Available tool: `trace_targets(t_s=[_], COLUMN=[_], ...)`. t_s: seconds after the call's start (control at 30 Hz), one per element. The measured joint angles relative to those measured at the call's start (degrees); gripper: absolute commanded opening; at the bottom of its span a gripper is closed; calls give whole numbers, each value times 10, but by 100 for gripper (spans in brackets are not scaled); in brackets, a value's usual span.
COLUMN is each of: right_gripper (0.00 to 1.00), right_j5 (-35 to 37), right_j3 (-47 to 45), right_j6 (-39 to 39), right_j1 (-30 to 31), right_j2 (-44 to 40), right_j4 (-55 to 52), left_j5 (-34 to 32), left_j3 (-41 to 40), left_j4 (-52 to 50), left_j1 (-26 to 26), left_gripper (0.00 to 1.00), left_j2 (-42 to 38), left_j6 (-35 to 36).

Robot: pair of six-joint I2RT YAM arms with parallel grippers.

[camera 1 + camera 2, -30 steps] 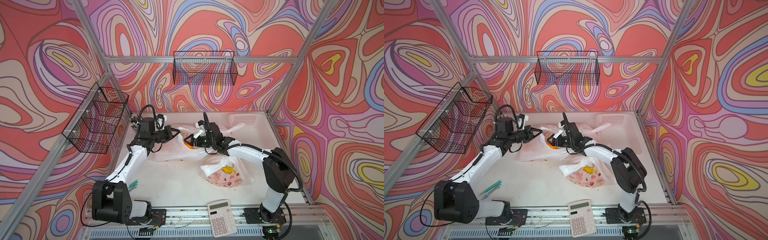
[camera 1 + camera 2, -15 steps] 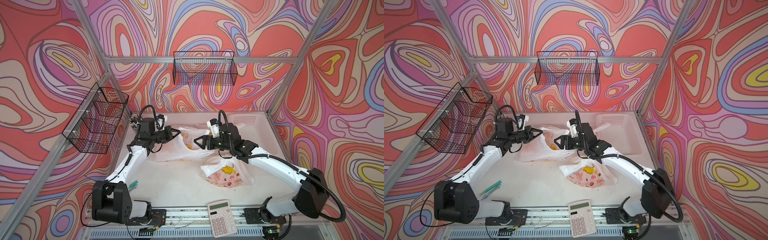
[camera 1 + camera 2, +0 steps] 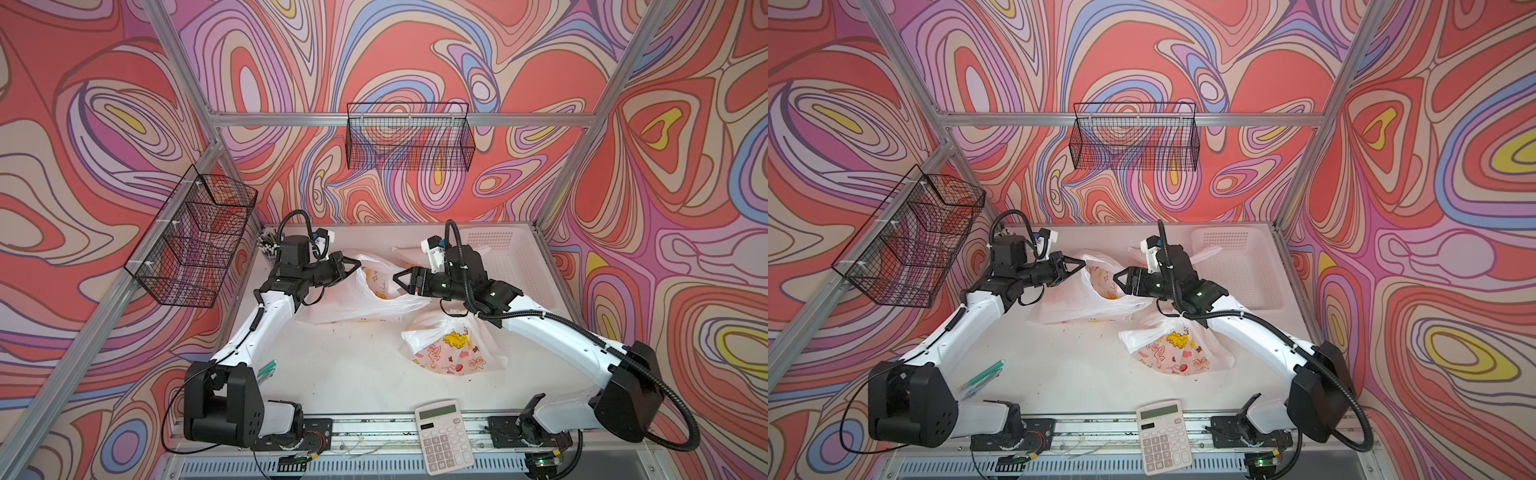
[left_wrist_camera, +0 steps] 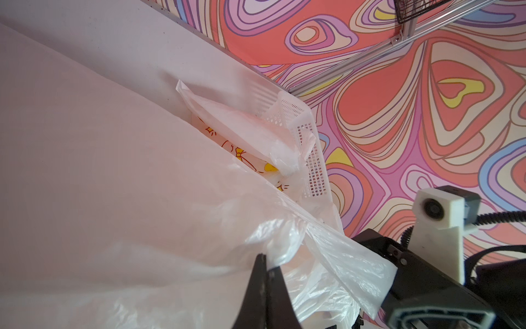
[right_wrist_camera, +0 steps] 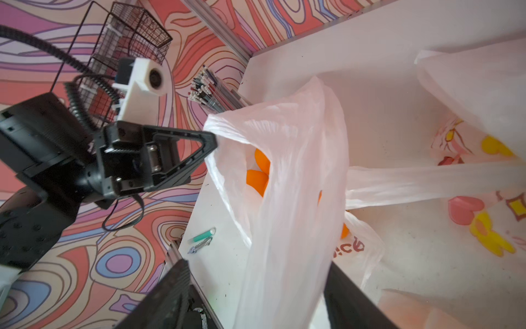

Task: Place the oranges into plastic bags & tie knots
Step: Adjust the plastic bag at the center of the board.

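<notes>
My left jaws are clamped together on a handle of the open plastic bag [image 3: 353,305], which lies toward 12 o'clock on the surface [image 3: 353,374] with oranges [image 5: 257,178] inside. My right jaws stand wide apart with the bag's film between them.

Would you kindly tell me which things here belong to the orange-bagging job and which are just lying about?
Job in hand:
- open plastic bag, pinched by the left tool
- oranges inside it
- bulging printed bag
- right tool

Lying about:
- calculator
- green pen
- bundle of pens
- white perforated basket
- back wire basket
- side wire basket
</notes>
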Motion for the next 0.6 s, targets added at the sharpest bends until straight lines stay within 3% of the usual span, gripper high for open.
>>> trace_targets(t_s=[0.1,0.13,0.2,0.3,0.43,0.6], right_gripper=[12,0,0,0,0,0], right_j5=[23,25,27,23,3,-23], right_j3=[3,3,5,5,5,17], right_j6=[-2,-4,-5,-7,-11,-16], right_j1=[-7,-11,-24,-49,-99,-148], right_j2=[6,6,6,6,9,40], right_j4=[-9,-10,-9,-9,-4,4], left_j5=[0,0,0,-9,-46,-99], left_j3=[0,0,0,1,21,55], left_j4=[0,0,0,-7,-48,-89], left_j1=[0,0,0,-5,-41,-142], left_gripper=[1,8,28,44,55,60], left_j2=[0,0,0,-7,-35,-84], left_j6=[6,9,19,44,113,235])
